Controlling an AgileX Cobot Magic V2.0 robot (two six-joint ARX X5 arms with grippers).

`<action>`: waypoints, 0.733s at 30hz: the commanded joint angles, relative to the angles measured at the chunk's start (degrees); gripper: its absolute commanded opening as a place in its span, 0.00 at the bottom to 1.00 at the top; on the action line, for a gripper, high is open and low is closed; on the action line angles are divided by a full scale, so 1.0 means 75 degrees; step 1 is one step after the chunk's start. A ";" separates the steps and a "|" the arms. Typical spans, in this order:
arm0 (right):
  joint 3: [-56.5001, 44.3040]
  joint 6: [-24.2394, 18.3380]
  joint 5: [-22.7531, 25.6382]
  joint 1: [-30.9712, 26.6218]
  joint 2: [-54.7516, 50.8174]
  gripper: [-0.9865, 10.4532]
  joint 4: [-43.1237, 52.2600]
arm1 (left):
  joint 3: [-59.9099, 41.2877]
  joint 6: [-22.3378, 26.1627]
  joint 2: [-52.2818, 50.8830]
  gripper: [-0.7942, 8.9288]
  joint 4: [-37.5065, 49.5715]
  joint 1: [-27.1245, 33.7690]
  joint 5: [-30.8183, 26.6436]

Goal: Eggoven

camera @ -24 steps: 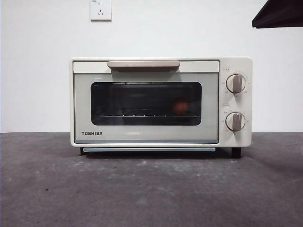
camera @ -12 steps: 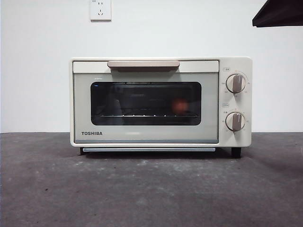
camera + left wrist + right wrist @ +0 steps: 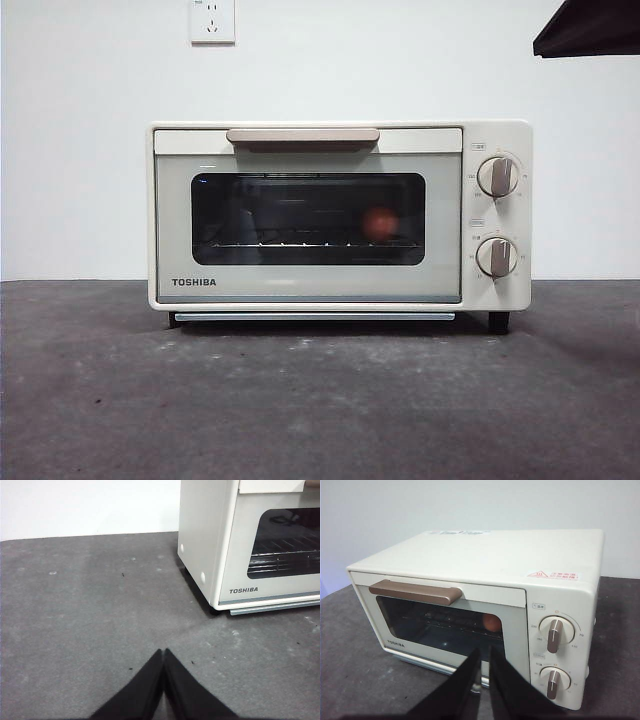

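Orange-brown and smooth, the small rounded egg (image 3: 380, 224) sits inside the cream metal TOSHIBA toaster oven (image 3: 340, 215), on the wire rack behind the shut dark glass door (image 3: 308, 219), toward three o'clock of the window in the front view. It looks light, hard-shelled, slippery and breakable, so I judge it wants a gentle hold across its middle, with little squeeze. To reach it, the door would have to be pulled by the tan bar handle (image 3: 303, 135) at twelve o'clock of the door, a stiff part that offers a firm hold. Two round tan knobs (image 3: 497, 176) stand one above the other at the oven's three o'clock side. The oven rests on the dark grey bench (image 3: 320, 400). The left tool (image 3: 163, 652) hangs over bare bench, its jaws pressed together on nothing. The right tool (image 3: 484, 652) is held higher than the handle, off to the oven's right in the front view, its jaws nearly together with a thin slit between, holding nothing.
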 commanded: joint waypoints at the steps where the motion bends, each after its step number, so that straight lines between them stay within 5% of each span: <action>1: 0.0006 -0.0096 0.0009 -0.0143 -0.0239 0.09 0.0023 | -0.0213 -0.0032 -0.0015 0.09 -0.0009 0.0009 -0.0026; 9: -0.0032 -0.0184 -0.0950 -0.2168 -0.1603 0.09 -0.1160 | -0.0213 -0.0032 -0.0015 0.09 -0.0003 0.0009 -0.0026; 16: -0.0154 -0.0787 -0.0880 -0.3955 -0.2789 0.09 -0.2241 | -0.0213 -0.0032 -0.0015 0.09 -0.0006 0.0009 -0.0026; 22: -0.0947 -0.0857 -0.0554 -0.4412 -0.3742 0.09 -0.1810 | -0.0213 -0.0032 -0.0015 0.09 -0.0003 0.0009 -0.0026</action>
